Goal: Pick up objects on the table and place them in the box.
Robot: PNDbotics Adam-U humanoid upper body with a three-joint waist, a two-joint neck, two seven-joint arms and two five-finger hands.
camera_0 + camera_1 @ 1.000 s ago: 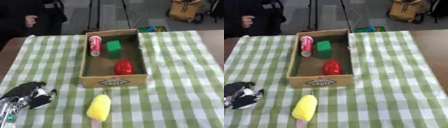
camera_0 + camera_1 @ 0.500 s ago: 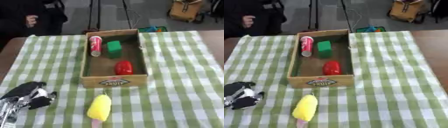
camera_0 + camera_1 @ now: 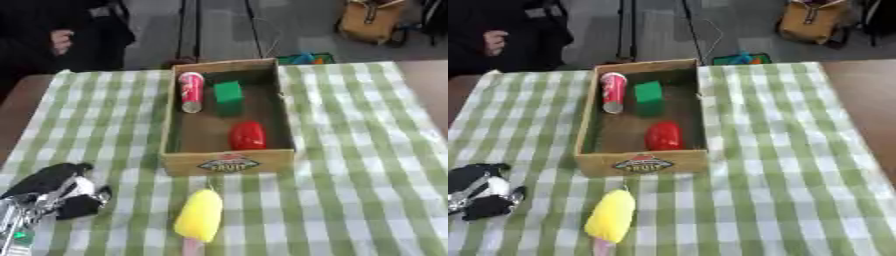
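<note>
Green-checked cloth covers the desk (image 3: 367,150), where the left hand (image 3: 57,190), curled and empty, has stayed still, leaving the yellow oblong object (image 3: 200,215) unboxed.

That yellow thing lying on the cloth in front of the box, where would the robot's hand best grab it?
Probably across the plump middle of the yellow thing, fingers coming down from above. It lies lengthwise, pointing toward the wooden box, with bare cloth on both long sides. The pale stick at its near end looks too thin to hold. The left hand rests nearest.
</note>
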